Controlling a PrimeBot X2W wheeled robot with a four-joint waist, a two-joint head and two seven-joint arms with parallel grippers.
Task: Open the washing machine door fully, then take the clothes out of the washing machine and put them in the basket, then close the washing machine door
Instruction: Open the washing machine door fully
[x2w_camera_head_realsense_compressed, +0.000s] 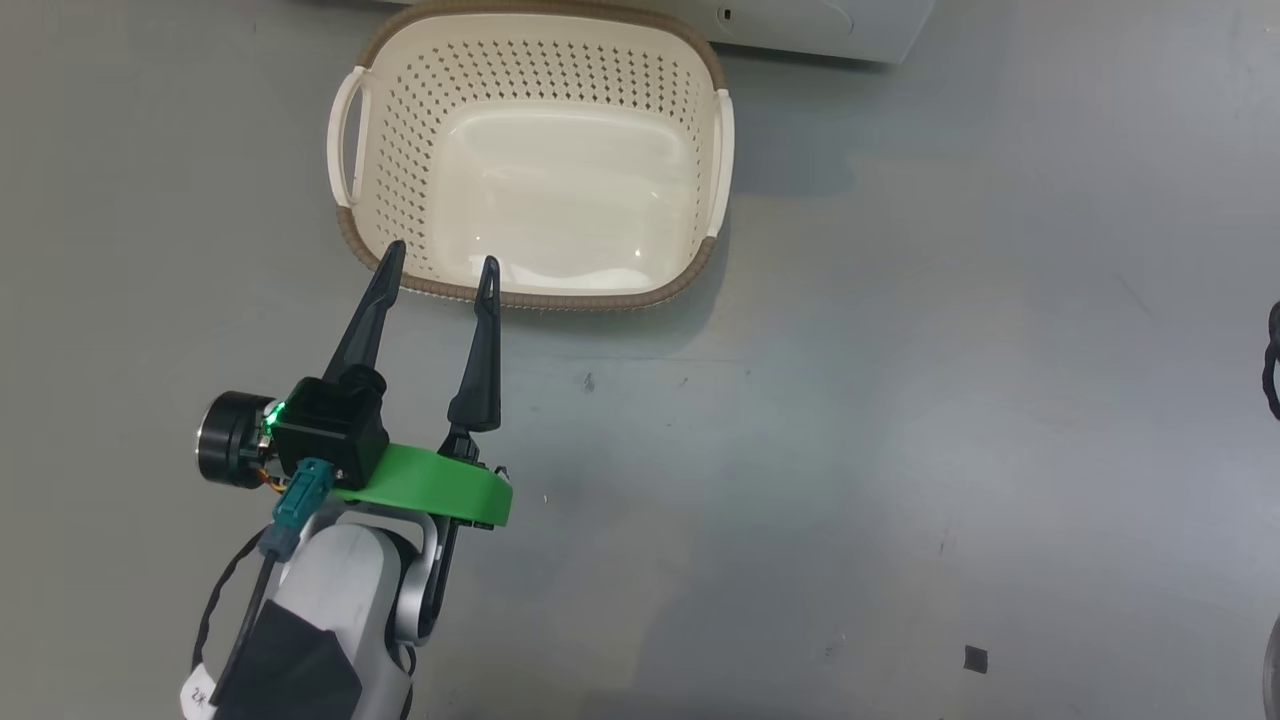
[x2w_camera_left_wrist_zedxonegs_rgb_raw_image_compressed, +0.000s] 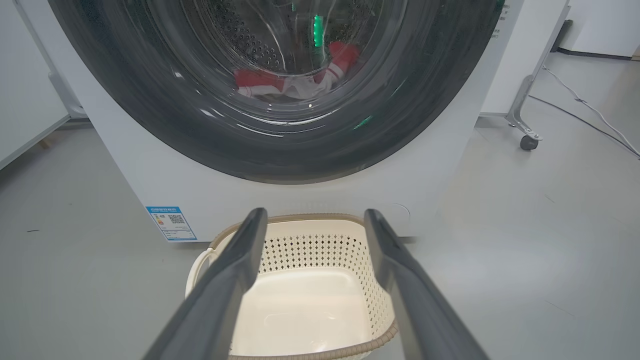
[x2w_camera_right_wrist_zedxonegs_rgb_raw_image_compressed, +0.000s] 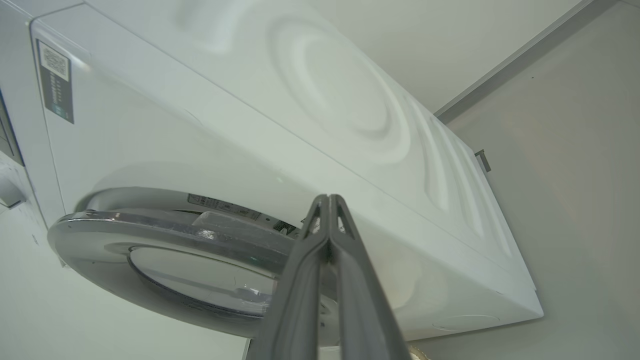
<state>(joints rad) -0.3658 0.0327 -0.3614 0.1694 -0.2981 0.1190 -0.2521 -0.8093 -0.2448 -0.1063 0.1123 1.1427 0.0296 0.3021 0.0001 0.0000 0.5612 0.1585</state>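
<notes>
The washing machine (x2w_camera_left_wrist_zedxonegs_rgb_raw_image_compressed: 440, 165) is a white box, and its base edge shows at the top of the head view (x2w_camera_head_realsense_compressed: 820, 30). The washing machine door (x2w_camera_left_wrist_zedxonegs_rgb_raw_image_compressed: 150, 110) has a wide black rim, and the red and white clothes (x2w_camera_left_wrist_zedxonegs_rgb_raw_image_compressed: 260, 80) lie behind its glass. On the floor before it stands the cream basket (x2w_camera_head_realsense_compressed: 540, 298), empty inside (x2w_camera_left_wrist_zedxonegs_rgb_raw_image_compressed: 320, 245). My left gripper (x2w_camera_head_realsense_compressed: 440, 265) hangs open over the basket's near rim, nothing between its fingers (x2w_camera_left_wrist_zedxonegs_rgb_raw_image_compressed: 314, 220). My right gripper (x2w_camera_right_wrist_zedxonegs_rgb_raw_image_compressed: 328, 200) is shut and empty, its tips close to the door's silver edge (x2w_camera_right_wrist_zedxonegs_rgb_raw_image_compressed: 150, 235), which stands slightly off the front panel.
Grey floor spreads around the basket, with free room to its right (x2w_camera_head_realsense_compressed: 900, 450). A wheeled stand leg (x2w_camera_left_wrist_zedxonegs_rgb_raw_image_compressed: 525, 135) and a cable (x2w_camera_left_wrist_zedxonegs_rgb_raw_image_compressed: 590, 110) lie right of the machine. A blue label (x2w_camera_left_wrist_zedxonegs_rgb_raw_image_compressed: 170, 222) marks the machine's lower left front. A white panel (x2w_camera_left_wrist_zedxonegs_rgb_raw_image_compressed: 25, 100) stands at the left.
</notes>
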